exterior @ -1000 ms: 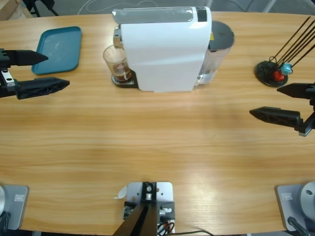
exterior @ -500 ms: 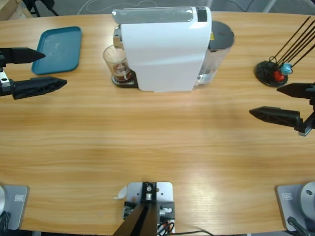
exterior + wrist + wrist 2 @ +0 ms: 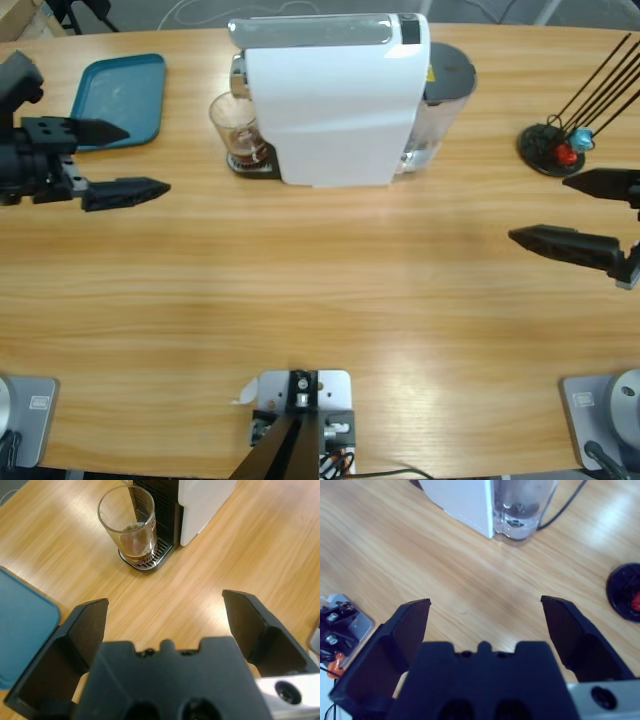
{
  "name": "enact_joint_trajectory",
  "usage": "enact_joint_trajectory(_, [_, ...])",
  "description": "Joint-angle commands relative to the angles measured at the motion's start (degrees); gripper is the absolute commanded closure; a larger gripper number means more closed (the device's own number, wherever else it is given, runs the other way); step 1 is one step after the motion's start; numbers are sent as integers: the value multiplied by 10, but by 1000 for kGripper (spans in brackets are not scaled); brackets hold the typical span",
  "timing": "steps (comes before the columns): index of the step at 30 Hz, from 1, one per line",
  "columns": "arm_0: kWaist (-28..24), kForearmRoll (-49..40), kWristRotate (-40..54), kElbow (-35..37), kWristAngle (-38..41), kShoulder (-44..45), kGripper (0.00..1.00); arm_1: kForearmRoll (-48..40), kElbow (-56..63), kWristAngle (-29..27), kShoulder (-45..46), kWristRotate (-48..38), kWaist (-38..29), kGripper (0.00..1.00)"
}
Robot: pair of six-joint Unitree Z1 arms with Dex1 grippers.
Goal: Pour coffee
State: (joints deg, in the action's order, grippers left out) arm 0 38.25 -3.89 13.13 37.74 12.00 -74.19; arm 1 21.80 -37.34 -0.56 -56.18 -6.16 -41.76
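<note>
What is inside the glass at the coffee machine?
The glass holds a shallow layer of brown coffee. It stands on the machine's drip grate. Whether the grate's tray holds liquid cannot be seen.

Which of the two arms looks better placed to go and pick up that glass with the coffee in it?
Probably the left. Its end effector is open, nearer the glass and aimed at it, as its wrist view shows. The right end effector is across the table, with the coffee machine between it and the glass.
</note>
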Motion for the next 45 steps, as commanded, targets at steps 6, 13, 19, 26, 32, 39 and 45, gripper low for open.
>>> enact_joint_trajectory(6, [-85, 78, 124, 3, 98, -100, 0, -18, 29, 6, 5, 4, -10, 0])
enact_joint_trajectory(13, [-127, 72, 154, 46, 164, -137, 0, -20, 32, 7, 11, -2, -10, 0])
enact_joint_trajectory(19, [-155, 65, 188, 78, 192, -167, 0, -23, 34, 8, 11, -3, -10, 0])
enact_joint_trajectory(26, [-158, 66, 195, 98, 282, -190, 4, -24, 34, 8, 8, -6, -10, 0])
enact_joint_trajectory(32, [-161, 66, 208, 121, 324, -247, 0, -24, 32, 6, 1, -9, -10, 0])
enact_joint_trajectory(39, [-166, 65, 243, 156, 312, -284, 0, -26, 33, 4, -2, -10, -10, 0])
enact_joint_trajectory(45, [-161, 66, 249, 157, 310, -306, 4, -26, 33, 3, -4, -11, -10, 0])
